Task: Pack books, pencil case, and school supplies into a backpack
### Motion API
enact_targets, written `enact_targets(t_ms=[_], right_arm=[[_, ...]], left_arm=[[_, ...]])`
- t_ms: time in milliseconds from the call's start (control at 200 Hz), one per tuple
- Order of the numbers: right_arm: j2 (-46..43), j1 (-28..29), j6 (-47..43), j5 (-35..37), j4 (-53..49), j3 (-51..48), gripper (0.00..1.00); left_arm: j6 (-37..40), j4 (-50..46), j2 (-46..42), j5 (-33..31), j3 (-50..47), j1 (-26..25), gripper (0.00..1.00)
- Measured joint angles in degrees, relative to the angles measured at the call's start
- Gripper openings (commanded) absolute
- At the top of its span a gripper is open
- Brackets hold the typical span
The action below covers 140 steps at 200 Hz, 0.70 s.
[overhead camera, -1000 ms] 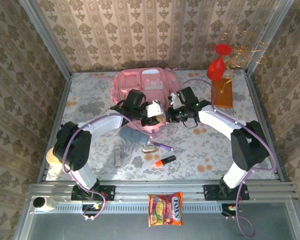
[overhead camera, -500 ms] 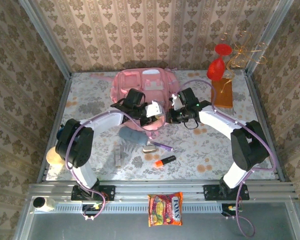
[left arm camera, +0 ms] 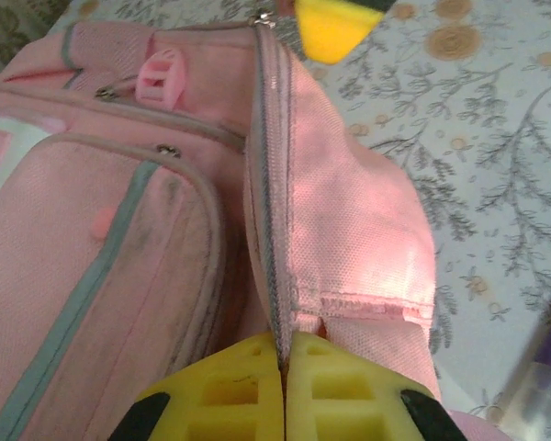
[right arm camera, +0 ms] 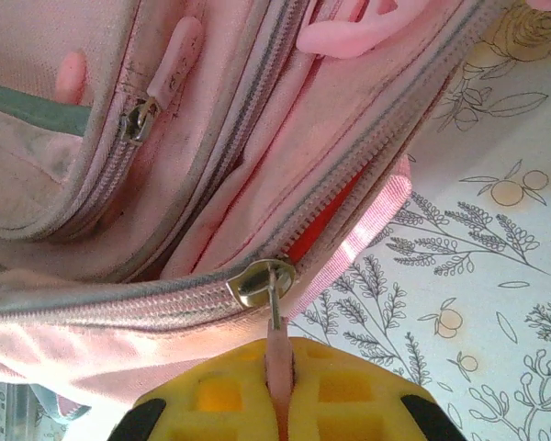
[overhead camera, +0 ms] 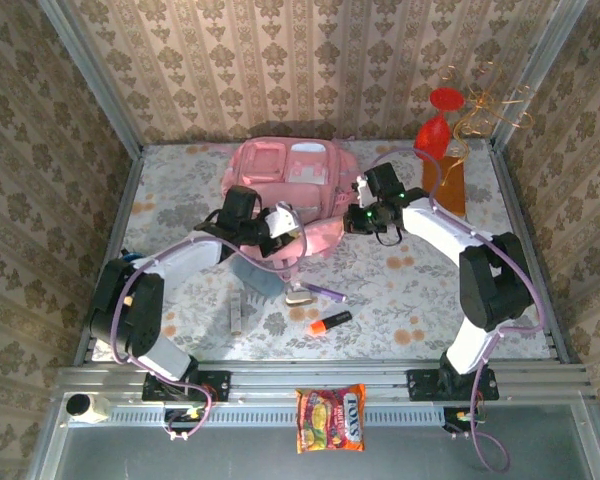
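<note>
Nearest, on the metal rail by the arm bases, lies an orange snack packet. Beyond it, the school supplies are scattered on the floral surface. There is an orange-and-black marker, with a pale narrow stick to its left. A little farther, a small beige-white oblong piece lies just beside a purple pen. The grey-blue pencil case lies just past the stick, partly under the left arm.

Farther on, the left gripper is at the near edge of the pink backpack. Its wrist view shows the yellow fingers pressed together on the bag's zippered fabric edge. To the right, the right gripper pinches the pink zip pull. The pull's metal slider sits on a partly open zip, and something red-orange shows in the gap. The backpack lies flat at the far middle of the surface. An orange-brown slab is at the far right.
</note>
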Motion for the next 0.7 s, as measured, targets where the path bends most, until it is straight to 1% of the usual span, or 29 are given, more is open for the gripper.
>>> enact_targets(t_ms=[55,110,190,275,390,500,570,700], right_arm=[[0.0,0.0,0.0,-0.2,0.6,0.0,0.0],[0.0,-0.2,0.1,-0.6,1.2,0.0,0.0],[0.0,-0.3,0.5,-2.1,2.1,0.0,0.0],[0.0,-0.3,0.7,-3.5,3.0,0.0,0.0],[0.0,0.3,0.7,-4.5,3.5,0.0,0.0],[0.0,0.7,0.7,-4.9,4.0,-0.1,0.0],[0.0,0.9,0.7,-5.0,4.2,-0.1,0.0],[0.0,0.9,0.7,-5.2,4.7,-0.7,0.0]], left_arm=[[-0.7,-0.1,0.0,-2.3,0.1,0.5,0.34],[-1.5,-0.6,0.1,-3.6,0.4,1.3,0.45],[-2.4,-1.3,0.0,-3.6,0.9,1.9,0.56],[-3.4,-1.4,-0.1,-2.4,1.2,1.1,0.63],[-3.8,-2.1,0.1,-0.5,2.9,-3.9,0.65],[-3.6,-3.8,2.8,-0.5,8.3,-8.5,0.65],[-3.6,-4.6,5.9,-1.2,12.3,-9.7,0.63],[-3.1,-6.6,12.3,-3.2,18.1,-9.9,0.59]])
